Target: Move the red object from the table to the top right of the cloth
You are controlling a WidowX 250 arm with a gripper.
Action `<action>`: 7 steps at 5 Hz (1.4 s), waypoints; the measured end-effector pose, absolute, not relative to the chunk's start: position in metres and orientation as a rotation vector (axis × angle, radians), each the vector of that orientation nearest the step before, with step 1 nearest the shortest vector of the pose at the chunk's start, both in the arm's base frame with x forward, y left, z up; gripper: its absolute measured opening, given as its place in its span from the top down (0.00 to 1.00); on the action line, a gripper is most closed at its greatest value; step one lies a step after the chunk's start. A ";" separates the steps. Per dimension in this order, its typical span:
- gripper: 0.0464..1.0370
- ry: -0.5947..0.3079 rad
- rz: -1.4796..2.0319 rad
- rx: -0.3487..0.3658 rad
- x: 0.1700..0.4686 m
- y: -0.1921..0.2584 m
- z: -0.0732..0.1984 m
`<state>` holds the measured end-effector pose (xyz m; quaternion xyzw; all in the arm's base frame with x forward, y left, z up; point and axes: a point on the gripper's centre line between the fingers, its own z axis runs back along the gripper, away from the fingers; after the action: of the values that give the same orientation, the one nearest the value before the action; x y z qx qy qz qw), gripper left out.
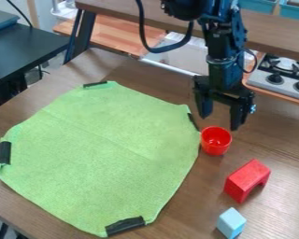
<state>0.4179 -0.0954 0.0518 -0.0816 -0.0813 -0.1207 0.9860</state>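
Wooden tabletop (280, 135), green cloth (102, 140) with black strips centre-left. Stove (281, 74) upper right, black desk (27, 51) upper left. End effector (219, 122) released, near red cup (216, 142).

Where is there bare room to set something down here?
The green fabric cloth is bare between its black edge strips. The brown wooden table is free between the cloth and the arched red block, and right of the round red cup. Crowded: the cup beside the cloth, near the black gripper, and the block near the light-blue cube.
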 end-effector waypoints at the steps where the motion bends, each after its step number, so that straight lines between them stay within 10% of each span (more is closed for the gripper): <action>1: 0.04 -0.134 -0.245 -0.145 0.411 -0.092 0.044; 4: 0.09 -0.097 -0.213 -0.058 0.409 -0.078 0.034; 7: 0.87 -0.107 -0.217 -0.039 0.407 -0.075 0.019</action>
<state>0.4065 -0.0745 0.0186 -0.0197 -0.0535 -0.1081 0.9925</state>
